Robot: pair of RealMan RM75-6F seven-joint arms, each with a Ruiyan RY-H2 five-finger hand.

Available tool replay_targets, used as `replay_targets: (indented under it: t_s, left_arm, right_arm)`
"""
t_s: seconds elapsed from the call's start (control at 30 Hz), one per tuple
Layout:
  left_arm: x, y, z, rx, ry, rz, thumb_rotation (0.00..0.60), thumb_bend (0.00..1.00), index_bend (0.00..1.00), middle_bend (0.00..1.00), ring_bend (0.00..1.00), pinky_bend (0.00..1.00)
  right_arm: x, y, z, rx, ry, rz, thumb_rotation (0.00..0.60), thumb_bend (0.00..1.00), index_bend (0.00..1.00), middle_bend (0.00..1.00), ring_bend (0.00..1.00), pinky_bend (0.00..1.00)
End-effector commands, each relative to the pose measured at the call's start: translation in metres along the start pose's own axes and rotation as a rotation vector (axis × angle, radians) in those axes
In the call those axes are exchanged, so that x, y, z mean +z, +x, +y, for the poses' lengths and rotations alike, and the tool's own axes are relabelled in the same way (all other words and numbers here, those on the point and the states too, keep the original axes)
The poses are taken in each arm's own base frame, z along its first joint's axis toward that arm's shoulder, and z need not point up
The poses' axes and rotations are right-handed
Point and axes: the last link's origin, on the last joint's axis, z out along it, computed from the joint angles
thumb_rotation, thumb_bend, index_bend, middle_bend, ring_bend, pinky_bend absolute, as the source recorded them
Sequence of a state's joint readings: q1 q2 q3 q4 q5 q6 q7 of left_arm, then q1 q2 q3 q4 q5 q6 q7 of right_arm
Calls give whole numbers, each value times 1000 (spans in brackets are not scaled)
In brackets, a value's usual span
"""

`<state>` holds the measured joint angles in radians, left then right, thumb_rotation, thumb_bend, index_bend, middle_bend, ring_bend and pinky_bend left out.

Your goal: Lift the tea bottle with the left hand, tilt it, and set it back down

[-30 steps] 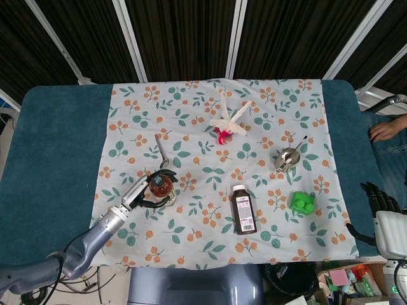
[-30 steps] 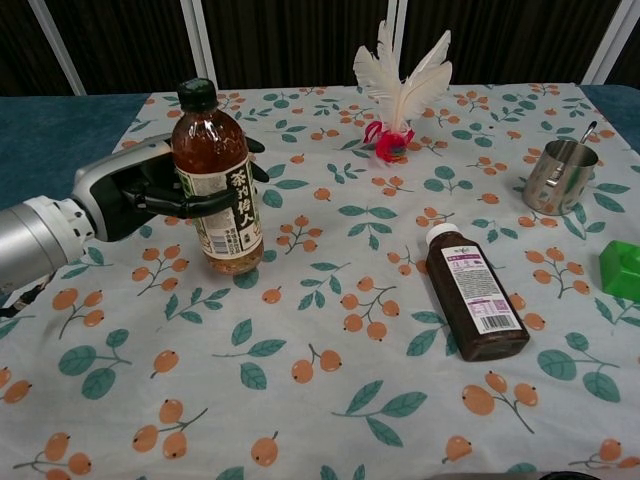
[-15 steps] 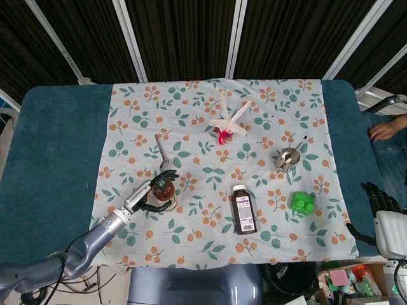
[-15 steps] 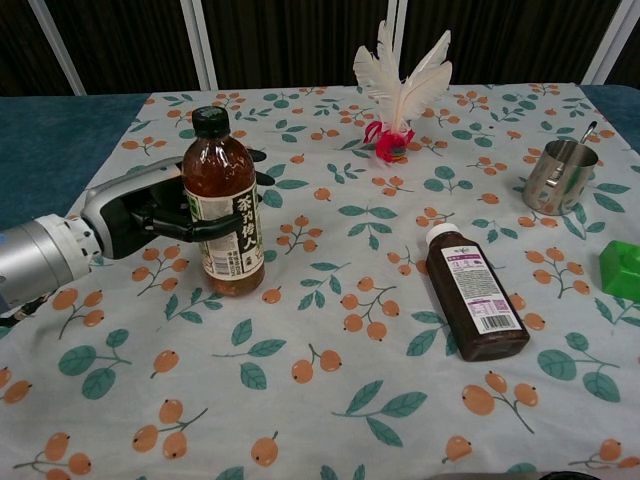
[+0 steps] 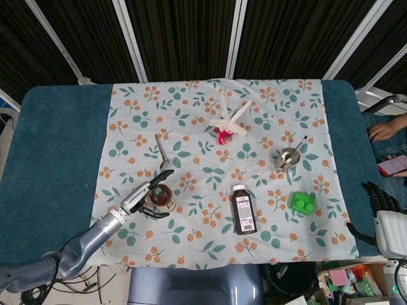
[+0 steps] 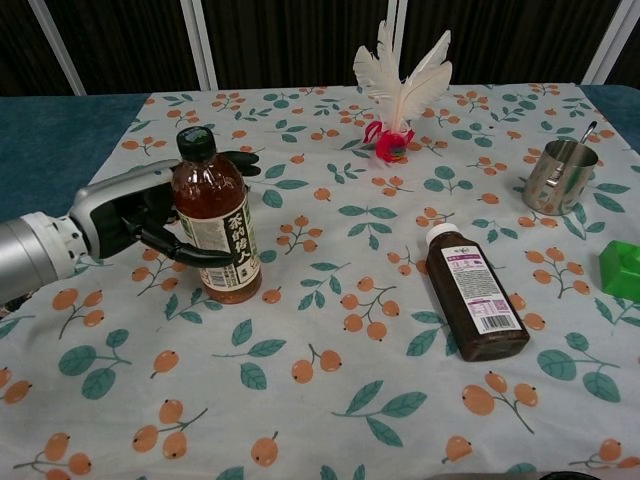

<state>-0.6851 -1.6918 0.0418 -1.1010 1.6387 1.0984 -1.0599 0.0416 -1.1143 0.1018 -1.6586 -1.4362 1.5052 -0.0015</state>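
Observation:
The tea bottle (image 6: 212,225), amber with a dark cap and a white label, stands on the floral cloth left of centre, its base on the cloth and leaning slightly. From above it shows as a brown round (image 5: 162,196). My left hand (image 6: 130,215) sits just to its left, fingers spread apart around it. One finger curves low across the front and another reaches past behind the neck. In the head view the left hand (image 5: 143,198) has its fingers fanned wide either side of the bottle. My right hand (image 5: 379,198) hangs off the table's right edge, holding nothing.
A dark brown medicine bottle (image 6: 472,300) lies flat right of centre. A steel cup (image 6: 558,175) and a green block (image 6: 622,268) are at the right, a white feather ornament (image 6: 400,90) at the back. A thin metal tool (image 5: 162,151) lies behind the tea bottle.
The tea bottle has come down from its raised, tilted hold onto the cloth. My left hand's fingers have loosened and spread from their tight wrap. The right hand has not moved.

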Motion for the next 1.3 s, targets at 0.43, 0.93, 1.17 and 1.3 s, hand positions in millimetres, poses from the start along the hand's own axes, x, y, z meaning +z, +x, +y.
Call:
replay_targets:
  t_s: [0.43,0.93,1.17,1.3]
  left_arm:
    - [-115,91,64,524,297,403,600,124,0,0,0,0]
    - [-213,120,86,678,451,552,600,157,0,0,0,0]
    - [-232,117,72,698,435,525,600,168,0,0,0,0]
    - [-240,117,68,677,391,551,600,169,0,0,0,0]
  right_arm:
    - [0,1,-1,2,2,7,600,113,116,77,137,165]
    - [-1,1,-4,-14,18,12,600,113,116,77,136,165]
    - [-1,1,-4,-18,22,15,600,113,116,77,136,165]
    - [-1,1,-3,-17,21,16,600,113,116,77,136,165]
